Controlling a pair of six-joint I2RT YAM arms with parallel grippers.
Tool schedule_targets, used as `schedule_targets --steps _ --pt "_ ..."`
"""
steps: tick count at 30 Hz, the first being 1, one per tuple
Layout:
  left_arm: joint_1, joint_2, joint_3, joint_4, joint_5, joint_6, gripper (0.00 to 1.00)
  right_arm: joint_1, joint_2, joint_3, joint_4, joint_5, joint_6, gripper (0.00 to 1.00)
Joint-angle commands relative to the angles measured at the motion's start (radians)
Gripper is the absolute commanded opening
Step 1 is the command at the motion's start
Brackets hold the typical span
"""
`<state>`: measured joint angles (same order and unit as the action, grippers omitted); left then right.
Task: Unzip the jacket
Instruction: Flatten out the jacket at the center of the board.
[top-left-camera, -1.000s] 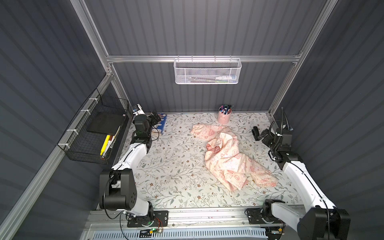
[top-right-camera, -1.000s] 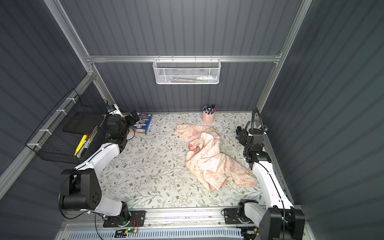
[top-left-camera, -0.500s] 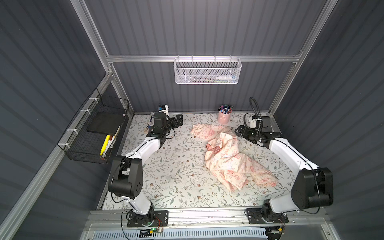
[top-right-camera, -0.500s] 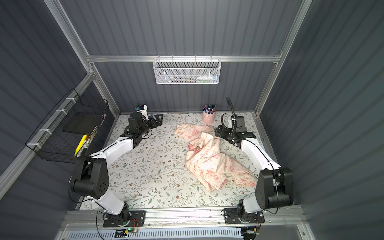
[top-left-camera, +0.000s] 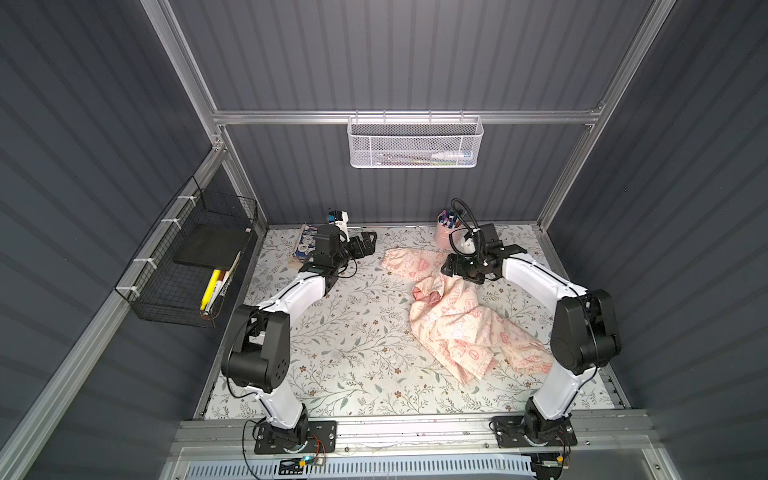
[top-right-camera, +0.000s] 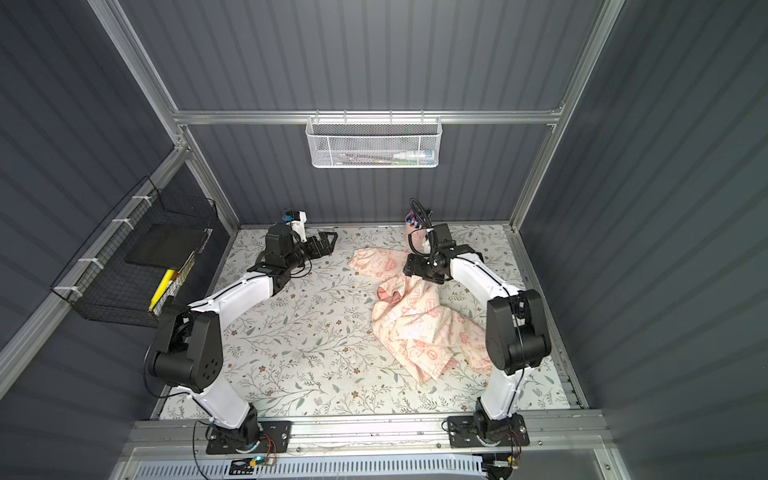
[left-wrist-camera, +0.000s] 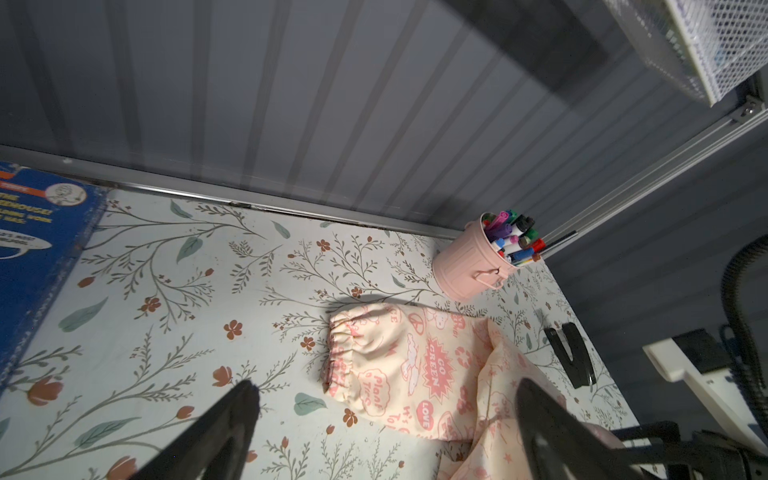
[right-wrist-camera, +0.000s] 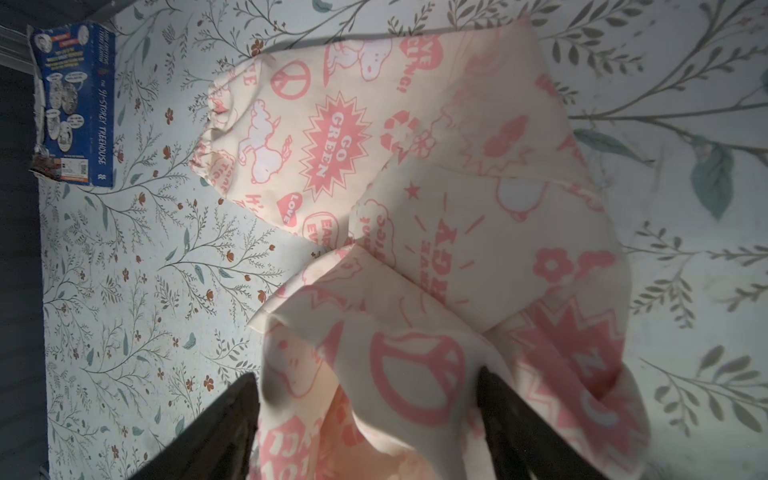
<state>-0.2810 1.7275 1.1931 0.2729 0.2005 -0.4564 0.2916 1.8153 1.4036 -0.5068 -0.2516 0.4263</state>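
- In both top views, a second ago my arms were folded back at the sides of the table (top-left-camera: 353, 340). Now both have swung in toward its far end. My right gripper (top-left-camera: 449, 268) hangs over the far part of the jacket (top-left-camera: 457, 328). My left gripper (top-left-camera: 365, 244) sits near the sleeve cuff (top-left-camera: 387, 259), apart from it. The jacket has not shifted, so I judge the reach done and the grasp not yet made.
- In the same views the jacket lies crumpled on the right half of the table. Its long axis runs diagonally from beside the pen cup (top-left-camera: 445, 232) toward the near right corner. One sleeve points toward my left arm. I cannot find the zipper.
- In the left wrist view my fingers (left-wrist-camera: 232, 428) stand wide apart and hold nothing. The cuff lies ahead between them, and the book (left-wrist-camera: 37, 249) is off to one side.
- In the right wrist view my fingers (right-wrist-camera: 237, 415) are apart, straddling a raised fold of the jacket. As far as I can tell they are not pinching it. No zipper teeth or pull show here, so I judge the fabric needs spreading first.
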Motion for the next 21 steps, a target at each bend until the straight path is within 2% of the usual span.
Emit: schedule_targets --steps 1,6,9,13,15,18,21 --pt "-0.005 0.051 0.054 -0.028 0.038 0.016 0.93 0.037 0.047 0.048 -0.068 0.014 -0.009 0.76" --pt "-0.004 0.128 0.115 -0.072 0.035 0.025 0.81 0.081 0.097 0.083 -0.068 -0.051 -0.038 0.58" --pt "-0.004 0.175 0.151 -0.116 0.014 0.029 0.77 0.106 0.097 0.072 -0.043 -0.15 -0.079 0.47" --pt "-0.004 0.225 0.199 -0.149 0.01 0.031 0.75 0.113 0.036 -0.016 0.047 -0.311 -0.119 0.41" --pt "-0.004 0.252 0.214 -0.15 0.01 0.037 0.72 0.113 -0.003 -0.06 0.09 -0.353 -0.135 0.39" --pt "-0.004 0.31 0.263 -0.176 0.035 0.055 0.68 0.113 -0.039 -0.098 0.072 -0.327 -0.161 0.38" --pt "-0.006 0.362 0.318 -0.192 0.09 0.079 0.64 0.112 -0.093 -0.15 0.077 -0.205 -0.125 0.4"
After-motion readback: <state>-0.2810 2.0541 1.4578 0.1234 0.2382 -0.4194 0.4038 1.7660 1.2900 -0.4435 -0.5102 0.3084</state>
